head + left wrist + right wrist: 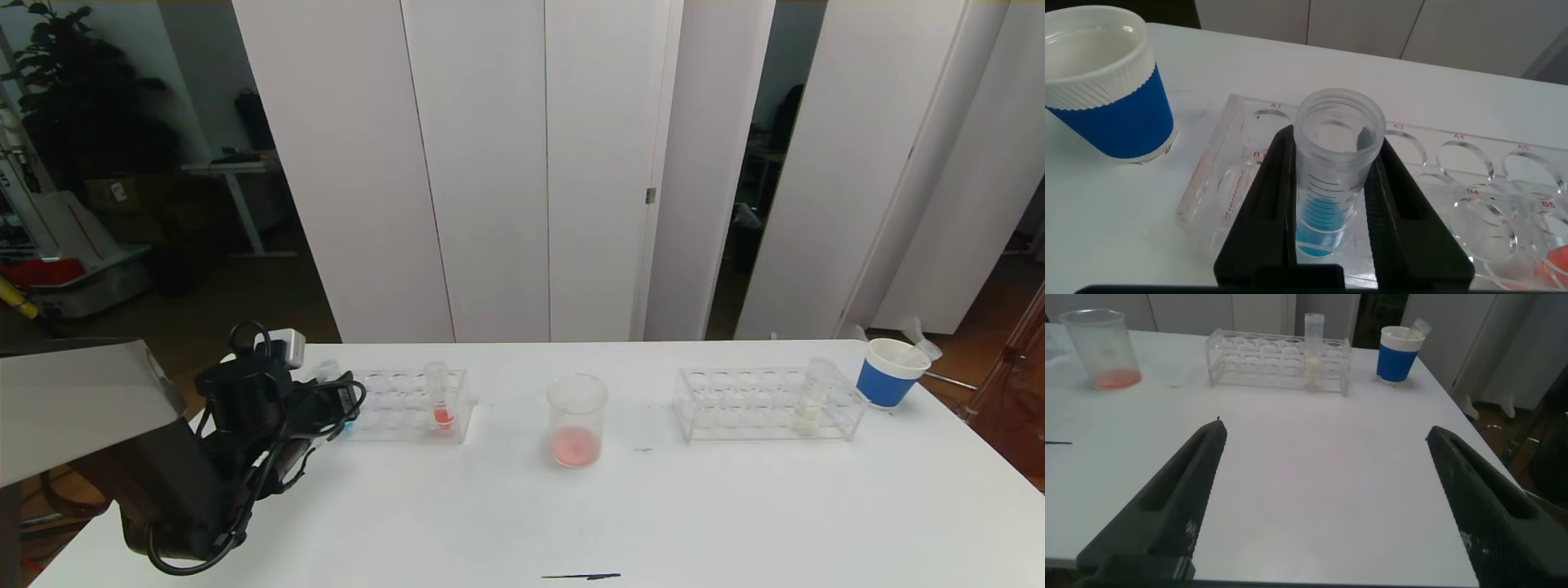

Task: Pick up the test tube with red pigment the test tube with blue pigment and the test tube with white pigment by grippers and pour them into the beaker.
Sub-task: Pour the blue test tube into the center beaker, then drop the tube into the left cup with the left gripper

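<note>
Blue liquid fills the rounded bottom of the test tube with blue pigment (1333,175), a slim clear tube with ring markings up its wall and an open mouth. It stands upright in a hole of the left rack (1470,192), a clear plastic block on the white counter (735,506). The left pincer (1333,204) has closed its two black fingers (1270,208) against either side of the tube.

From the head view that grip is mostly hidden behind the arm's cables; only a sliver of blue shows at the rack's end. A tube with an orange-red bottom (441,398) stands further along the same rack. The left wrist view adds a blue-banded white cup (1102,82) standing just beside the rack.

Mid-counter sits the beaker (577,420), clear, with pinkish-red liquid at its base. On the right, the test tube with white pigment (811,398) stands in the right rack (735,404), with another blue-banded cup (890,373) just beyond.

The right pincer (1331,498) appears only in its own wrist view, fingers spread wide and holding nothing, low over the counter's near part.
</note>
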Tool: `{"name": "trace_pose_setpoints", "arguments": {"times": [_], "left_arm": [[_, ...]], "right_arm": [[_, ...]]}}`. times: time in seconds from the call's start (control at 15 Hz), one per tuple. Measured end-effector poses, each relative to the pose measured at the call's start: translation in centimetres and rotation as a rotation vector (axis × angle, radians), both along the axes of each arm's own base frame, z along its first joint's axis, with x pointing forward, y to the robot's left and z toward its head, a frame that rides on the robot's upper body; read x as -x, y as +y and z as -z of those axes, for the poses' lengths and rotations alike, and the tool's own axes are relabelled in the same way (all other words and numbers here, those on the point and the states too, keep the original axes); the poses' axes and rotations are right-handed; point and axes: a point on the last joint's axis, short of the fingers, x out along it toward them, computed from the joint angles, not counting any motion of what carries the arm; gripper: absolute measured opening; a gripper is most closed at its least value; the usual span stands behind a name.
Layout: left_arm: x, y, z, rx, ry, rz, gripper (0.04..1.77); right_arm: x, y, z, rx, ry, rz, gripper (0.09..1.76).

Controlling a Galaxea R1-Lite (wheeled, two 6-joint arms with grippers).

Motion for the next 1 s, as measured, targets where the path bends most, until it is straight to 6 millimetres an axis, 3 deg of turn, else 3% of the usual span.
{"name": "trace_pose_setpoints", "arguments": {"times": [0.6, 1.0], "left_arm": [[0.8, 0.0, -3.6, -0.001, -0.098, 0.019, 0.57], [1.8, -0.2, -9.4, -0.01, -0.201, 0.1, 0.57]], "right_arm": [[0.0, 0.0, 0.0, 0.0, 0.0, 0.0, 1.75], [0.0, 0.0, 0.0, 0.0, 0.0, 0.0, 1.75]]}}
